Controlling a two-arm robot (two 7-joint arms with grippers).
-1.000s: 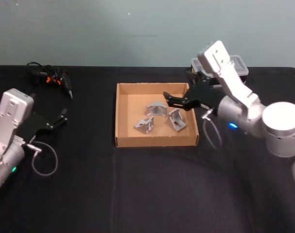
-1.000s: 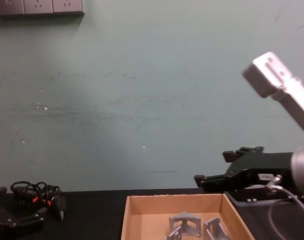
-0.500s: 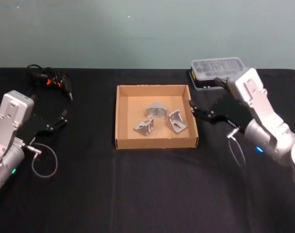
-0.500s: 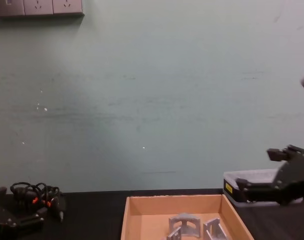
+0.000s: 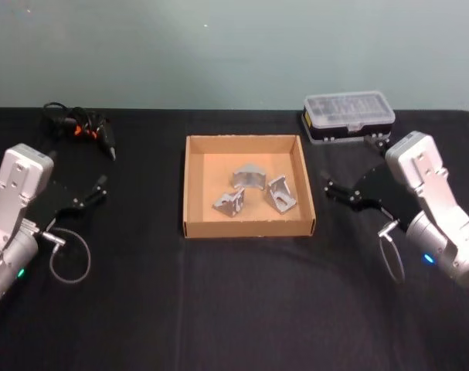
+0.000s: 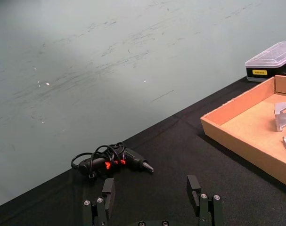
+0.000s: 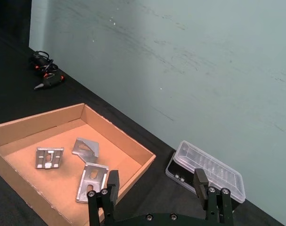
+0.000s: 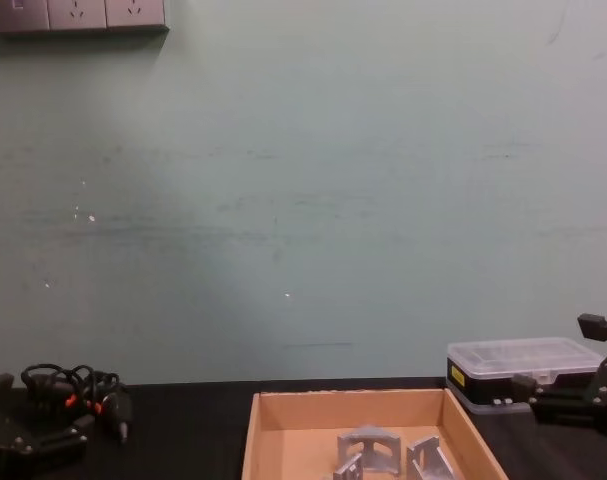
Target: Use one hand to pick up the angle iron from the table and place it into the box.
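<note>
Three angle irons in the box (image 7: pixel 115 139)

We see the right claw (image 7: pixel 156 187) spread open, empty; past it a clear-lidded case (image 7: pixel 206 170), and, perhaps, a corded tool (image 7: pixel 44 75) far off on the desk (image 7: pixel 11 80).

Scuffed pale green wall (image 8: pixel 303 200); sockets (image 8: pixel 78 13) top left.

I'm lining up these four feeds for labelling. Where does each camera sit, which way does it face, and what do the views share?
Head view: high, looking down at the table, the box with three angle irons; left gripper and right gripper at the sides.
Chest view: low, facing the wall; box, right gripper.
Left wrist view: on the left arm, over open fingers, toward the tangled cable tool.
Right wrist view: on the right arm, over open fingers, toward box and black case.
Shared: the box shows in all.
</note>
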